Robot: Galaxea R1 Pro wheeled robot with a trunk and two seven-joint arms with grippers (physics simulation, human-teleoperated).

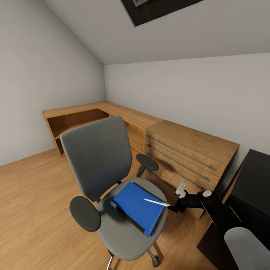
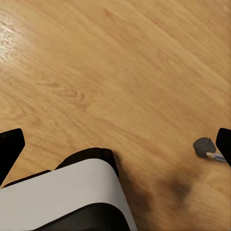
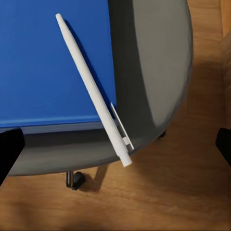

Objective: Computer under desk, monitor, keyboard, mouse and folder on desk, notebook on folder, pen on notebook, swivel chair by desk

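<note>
Pen point(image 3: 94, 91) lies diagonal across folder point(image 3: 48, 62), overhanging edge.

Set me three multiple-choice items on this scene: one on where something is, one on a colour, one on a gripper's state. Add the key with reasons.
1. Where does the folder lie?
A. on the seat of the swivel chair
B. on the floor
C. on the wooden drawer unit

2. What colour is the pen?
A. black
B. white
C. red

3. How is the right gripper?
A. shut on the pen
B. shut on the folder
C. open

Key: 1 A, the blue rectangle rests on the grey seat in the head view. 2 B, it shows white against the blue folder. 3 C, its fingers stand far apart on either side of the pen in the right wrist view.
</note>
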